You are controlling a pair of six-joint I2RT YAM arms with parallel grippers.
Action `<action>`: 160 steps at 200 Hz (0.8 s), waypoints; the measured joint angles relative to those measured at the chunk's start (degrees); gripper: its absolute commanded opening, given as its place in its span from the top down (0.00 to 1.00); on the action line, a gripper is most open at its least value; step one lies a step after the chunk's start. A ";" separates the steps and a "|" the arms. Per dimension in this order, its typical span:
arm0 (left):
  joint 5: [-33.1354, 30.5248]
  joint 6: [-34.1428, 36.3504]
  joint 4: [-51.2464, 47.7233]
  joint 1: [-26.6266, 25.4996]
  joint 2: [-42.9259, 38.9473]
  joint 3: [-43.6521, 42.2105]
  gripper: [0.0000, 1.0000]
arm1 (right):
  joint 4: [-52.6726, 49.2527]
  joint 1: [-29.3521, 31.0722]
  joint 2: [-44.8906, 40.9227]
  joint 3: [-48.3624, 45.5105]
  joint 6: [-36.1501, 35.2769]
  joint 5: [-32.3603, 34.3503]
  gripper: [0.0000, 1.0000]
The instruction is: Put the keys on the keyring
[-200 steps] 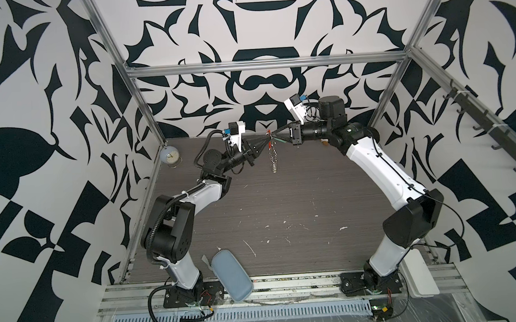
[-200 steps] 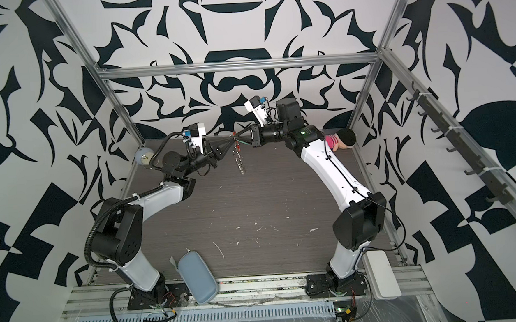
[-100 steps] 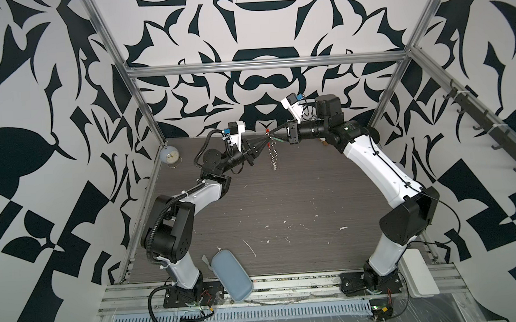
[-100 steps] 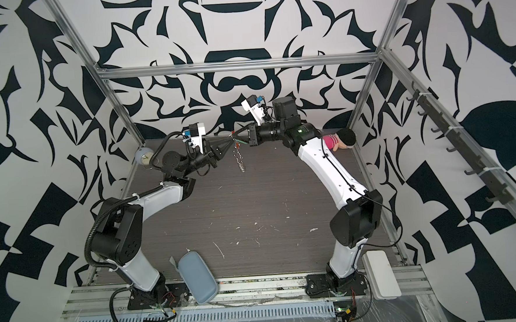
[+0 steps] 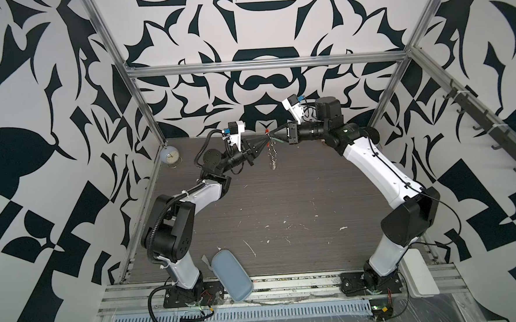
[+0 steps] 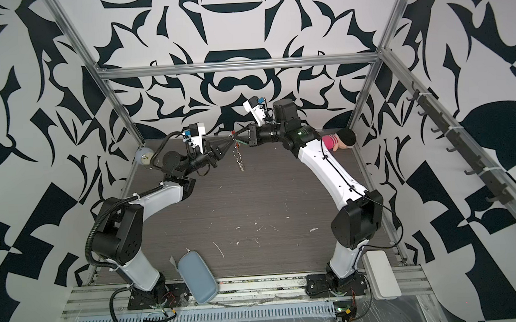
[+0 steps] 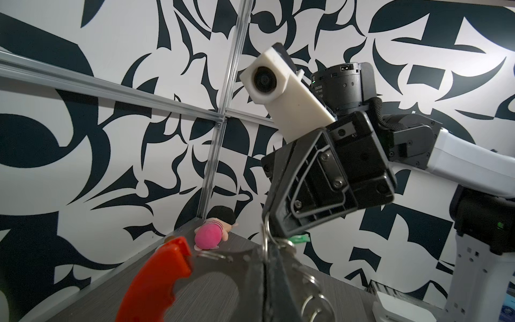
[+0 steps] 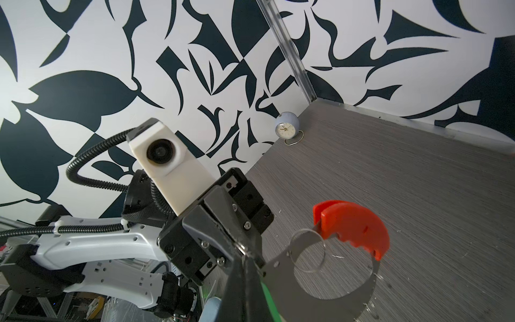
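high over the desk's [image 5: 283, 212] far edge, my left gripper [image 5: 264, 140] clamps the keyring [image 8: 351, 228], small rings [image 5: 272, 161] dangling; my right gripper [image 5: 270, 133], tip to tip with it, pinches the keys [image 7: 299, 239].

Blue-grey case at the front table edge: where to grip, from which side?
Pinch the case across its narrow width at mid-length, jaws coming straight down. It lies flat and is long with rounded ends, so its long sides run parallel there; the curved ends would likely slip.
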 measured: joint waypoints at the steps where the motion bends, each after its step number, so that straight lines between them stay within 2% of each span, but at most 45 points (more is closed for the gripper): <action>1: 0.00 0.00 -0.02 0.00 0.00 0.00 1.00 | 0.09 -0.02 -0.02 -0.04 0.04 -0.02 1.00; 94: -0.39 -0.20 -1.60 -0.17 0.00 0.00 1.00 | 6.78 -1.16 -2.80 -7.41 6.27 0.31 1.00; 160: -0.96 -0.17 -2.14 -0.28 0.20 0.00 1.00 | 10.54 -1.33 -4.07 -11.04 13.44 1.31 1.00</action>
